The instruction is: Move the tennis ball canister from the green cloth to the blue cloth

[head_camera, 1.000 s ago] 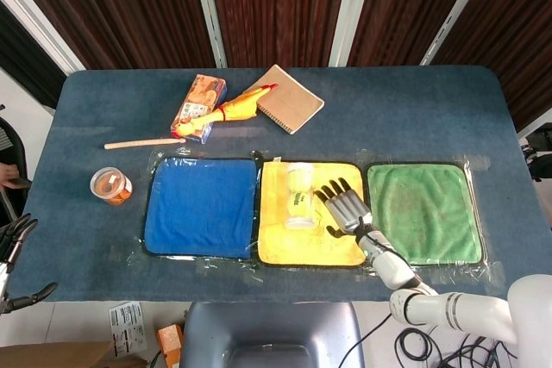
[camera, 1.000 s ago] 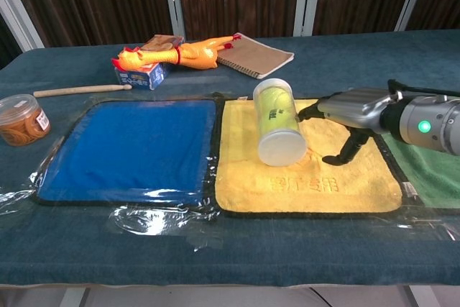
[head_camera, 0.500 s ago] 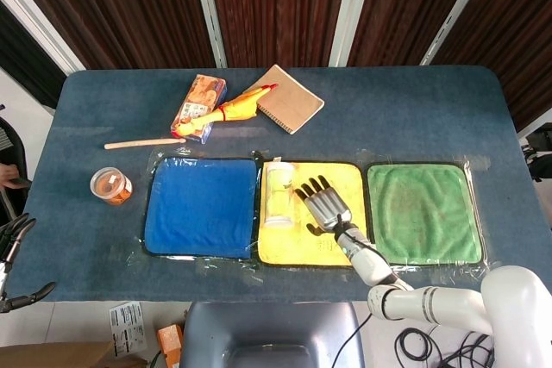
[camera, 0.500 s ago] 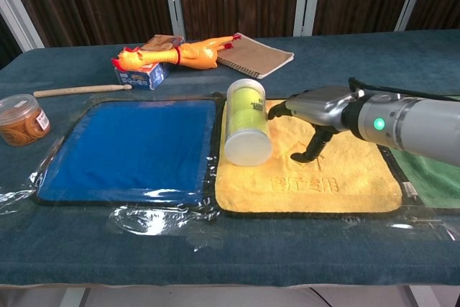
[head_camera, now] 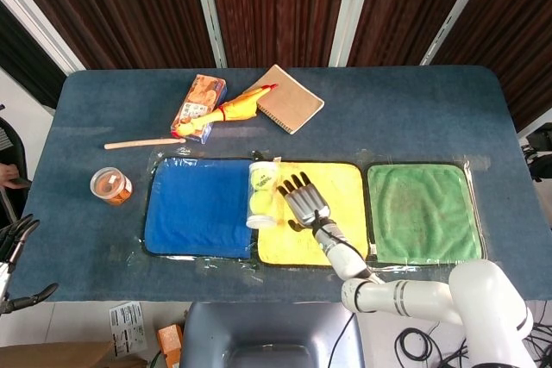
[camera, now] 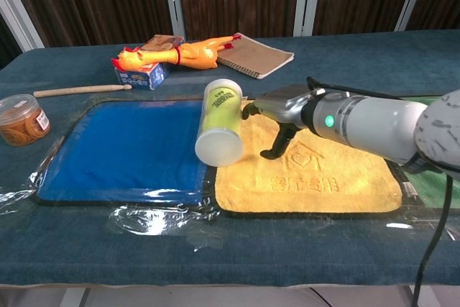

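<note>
The tennis ball canister (head_camera: 261,193) (camera: 219,131), clear with yellow balls inside and a white lid, lies on its side across the seam between the blue cloth (head_camera: 200,206) (camera: 122,149) and the yellow cloth (head_camera: 341,213) (camera: 309,177). My right hand (head_camera: 304,200) (camera: 280,109) is down on the yellow cloth with its fingers spread. Its fingertips are at the canister's right side and it holds nothing. The green cloth (head_camera: 423,213) at the right is bare. My left hand is visible at the far left.
Behind the cloths lie a rubber chicken (head_camera: 233,109) on a small box (head_camera: 200,108), a brown notebook (head_camera: 289,98) and a wooden stick (head_camera: 142,142). An orange-filled jar (head_camera: 110,185) stands left of the blue cloth.
The canister has rolled left from the middle of the yellow cloth to the blue cloth's edge. My right hand followed it leftward, fingers still spread.
</note>
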Motion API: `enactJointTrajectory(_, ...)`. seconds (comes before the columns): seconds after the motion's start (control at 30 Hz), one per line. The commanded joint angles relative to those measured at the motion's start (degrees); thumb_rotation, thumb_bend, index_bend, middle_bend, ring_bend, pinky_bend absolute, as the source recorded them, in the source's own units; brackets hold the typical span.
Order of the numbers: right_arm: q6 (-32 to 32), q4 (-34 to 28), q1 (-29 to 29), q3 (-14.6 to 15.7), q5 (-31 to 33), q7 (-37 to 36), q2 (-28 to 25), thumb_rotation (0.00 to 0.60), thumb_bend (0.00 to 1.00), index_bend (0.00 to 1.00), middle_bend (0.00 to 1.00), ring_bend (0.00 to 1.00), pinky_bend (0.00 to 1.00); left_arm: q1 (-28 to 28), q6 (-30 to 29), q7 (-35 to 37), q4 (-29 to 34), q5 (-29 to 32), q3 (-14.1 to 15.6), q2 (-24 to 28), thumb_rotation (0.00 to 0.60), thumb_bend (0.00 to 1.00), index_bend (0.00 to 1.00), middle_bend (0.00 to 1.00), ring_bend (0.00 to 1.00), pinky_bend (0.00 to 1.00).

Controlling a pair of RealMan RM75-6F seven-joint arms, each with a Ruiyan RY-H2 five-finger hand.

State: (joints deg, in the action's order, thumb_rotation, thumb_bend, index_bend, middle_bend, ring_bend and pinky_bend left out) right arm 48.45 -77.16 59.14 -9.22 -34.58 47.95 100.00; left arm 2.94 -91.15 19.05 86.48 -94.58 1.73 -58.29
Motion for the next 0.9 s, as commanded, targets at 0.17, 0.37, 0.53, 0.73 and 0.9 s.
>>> enactJointTrajectory(0.17, 1.19, 0.84, 2.79, -1.09, 2.28, 1.72, 2.34, 0.516, 0.3, 0.14, 0.11, 0.0, 0.0, 0.06, 0.08, 0.56, -0.25, -0.18, 0.12, 0.06, 0.6, 0.06, 0.0, 0.02, 0.04, 0.11)
enactJointTrajectory(0.37, 1.6, 1.69, 4.81, -1.72, 4.04, 2.73, 4.2, 0.515, 0.3, 0.14, 0.11, 0.0, 0.0, 0.03, -0.05, 1.18, -0.43, -0.31, 0.21, 0.2, 0.6, 0.06, 0.0, 0.02, 0.04, 0.11)
enactJointTrajectory(0.53, 2.04, 3.09, 6.83, -2.81, 5.64, 3.68, 6.21, 0.516, 0.3, 0.14, 0.11, 0.0, 0.0, -0.14, -0.42, 2.12, -0.79, -0.26, 0.22, 0.33, 0.6, 0.06, 0.0, 0.02, 0.04, 0.11)
enactJointTrajectory(0.73, 3.27, 2.87, 7.88, -2.8, 6.32, 4.65, 7.07, 0.515, 0.3, 0.14, 0.11, 0.0, 0.0, -0.25, -0.93, 2.96, -1.38, -0.65, 0.3, 0.4, 0.6, 0.06, 0.0, 0.02, 0.04, 0.11)
enactJointTrajectory(0.9, 4.8, 1.12, 7.59, -2.11, 5.98, 5.03, 6.17, 0.516, 0.3, 0.14, 0.11, 0.0, 0.0, -0.34, -1.17, 3.11, -1.56, -0.87, 0.41, 0.37, 0.6, 0.06, 0.0, 0.02, 0.04, 0.11)
